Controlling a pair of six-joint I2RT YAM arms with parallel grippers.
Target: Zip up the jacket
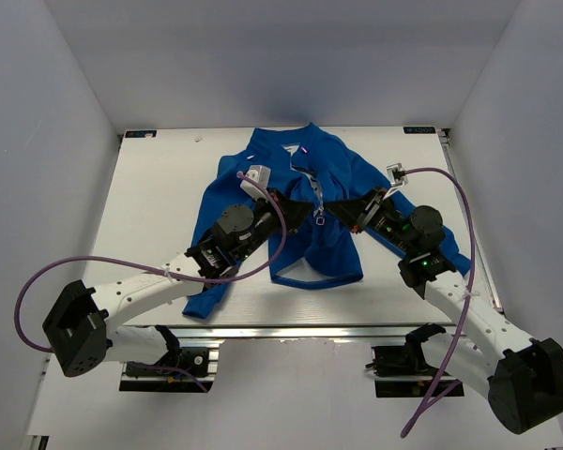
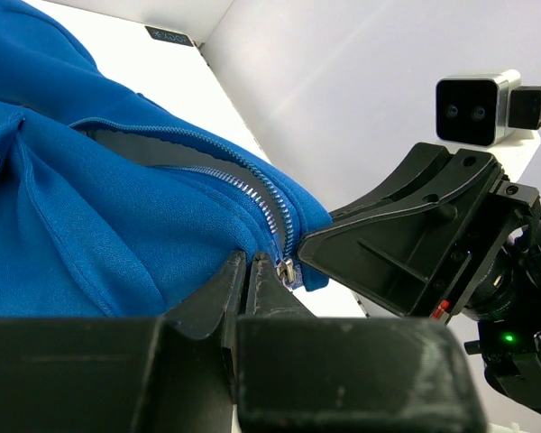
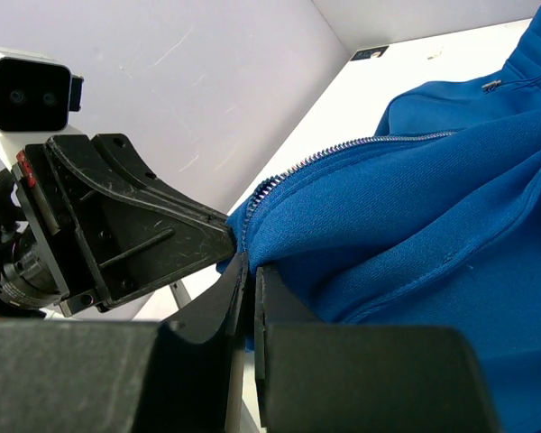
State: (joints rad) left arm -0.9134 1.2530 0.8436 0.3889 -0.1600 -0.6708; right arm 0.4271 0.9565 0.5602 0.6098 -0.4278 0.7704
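The royal-blue jacket (image 1: 327,246) lies on the white table (image 1: 159,197), collar toward the back, with its front open and bunched up at mid-chest. My left gripper (image 1: 295,208) is shut on the jacket's left front edge (image 2: 90,234). The metal zipper slider (image 2: 288,271) hangs right beside its fingertips (image 2: 257,266). My right gripper (image 1: 343,212) is shut on the opposite zipper edge (image 3: 433,207), and the zipper teeth (image 3: 343,149) run up from its jaws. The two grippers face each other, almost touching, and hold the edges well above the table. The slider also shows in the top view (image 1: 317,217).
White walls enclose the table on three sides. Black labels sit at the back corners (image 1: 141,134) (image 1: 418,129). Purple cables loop from both arms (image 1: 38,281) (image 1: 464,309). The table's near edge (image 1: 300,328) lies just below the jacket hem.
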